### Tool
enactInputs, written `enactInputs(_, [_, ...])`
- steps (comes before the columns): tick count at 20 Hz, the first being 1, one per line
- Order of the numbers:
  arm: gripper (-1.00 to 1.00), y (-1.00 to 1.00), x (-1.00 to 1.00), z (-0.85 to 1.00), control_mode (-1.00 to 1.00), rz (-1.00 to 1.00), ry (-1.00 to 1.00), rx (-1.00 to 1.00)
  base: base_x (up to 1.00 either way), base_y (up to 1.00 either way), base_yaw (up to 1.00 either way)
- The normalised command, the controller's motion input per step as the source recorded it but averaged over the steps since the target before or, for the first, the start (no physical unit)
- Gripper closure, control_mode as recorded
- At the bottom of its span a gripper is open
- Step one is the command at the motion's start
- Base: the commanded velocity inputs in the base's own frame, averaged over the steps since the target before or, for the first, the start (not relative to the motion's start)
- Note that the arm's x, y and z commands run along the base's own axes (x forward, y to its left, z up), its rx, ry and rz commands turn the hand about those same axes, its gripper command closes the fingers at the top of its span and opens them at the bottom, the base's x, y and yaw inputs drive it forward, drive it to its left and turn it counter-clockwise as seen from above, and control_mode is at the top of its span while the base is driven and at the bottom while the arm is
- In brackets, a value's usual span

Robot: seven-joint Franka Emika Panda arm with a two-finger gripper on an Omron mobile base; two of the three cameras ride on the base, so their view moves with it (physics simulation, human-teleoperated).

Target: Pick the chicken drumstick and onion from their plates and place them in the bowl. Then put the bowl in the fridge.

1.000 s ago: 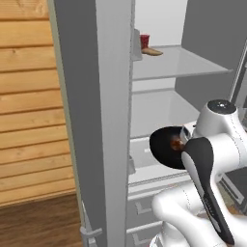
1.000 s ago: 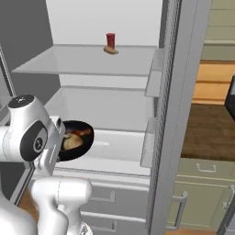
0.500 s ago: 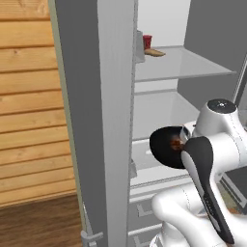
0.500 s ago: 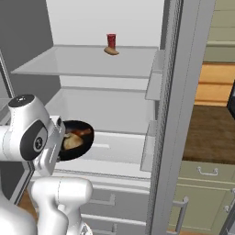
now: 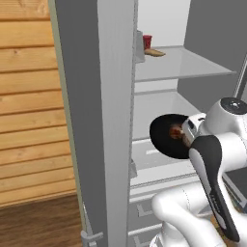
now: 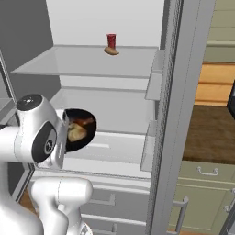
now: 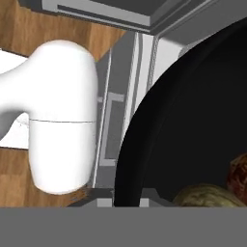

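The pincer is clamped narrow on the rim of the black bowl [image 6: 80, 130], holding it up in front of the open fridge [image 6: 114, 108], about level with the lower glass shelf [image 6: 119, 147]. In the bowl, just ahead of the pincer, lie the onion [image 6: 75, 133] and drumstick [image 6: 85, 123], touching.

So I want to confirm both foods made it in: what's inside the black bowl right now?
Inside the bowl lie the pale onion and the reddish-brown chicken drumstick. The arm covers the bowl's near side, so the rest of its inside is hidden.
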Motion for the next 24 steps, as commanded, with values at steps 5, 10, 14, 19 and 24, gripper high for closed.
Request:
enactInputs(5, [1.00, -0.18, 0.65, 0.04, -1.00, 0.10, -0.15, 0.08, 0.00, 0.00, 0.00])
enactInputs(10, [1.00, -0.16, 0.48, 0.11, -1.00, 0.05, -0.04, 0.13, 0.00, 0.00, 0.00])
enactInputs(14, [1.00, 0.00, 0.47, 0.02, -1.00, 0.03, -0.06, 0.10, 0.00, 0.00, 0.00])
enactInputs(19, [1.00, 0.00, 0.37, 0.07, -1.00, 0.00, 0.00, 0.01, 0.00, 0.00, 0.00])
enactInputs(24, [1.00, 0.00, 0.30, -0.13, -1.00, 0.03, 0.00, -0.01, 0.00, 0.00, 0.00])
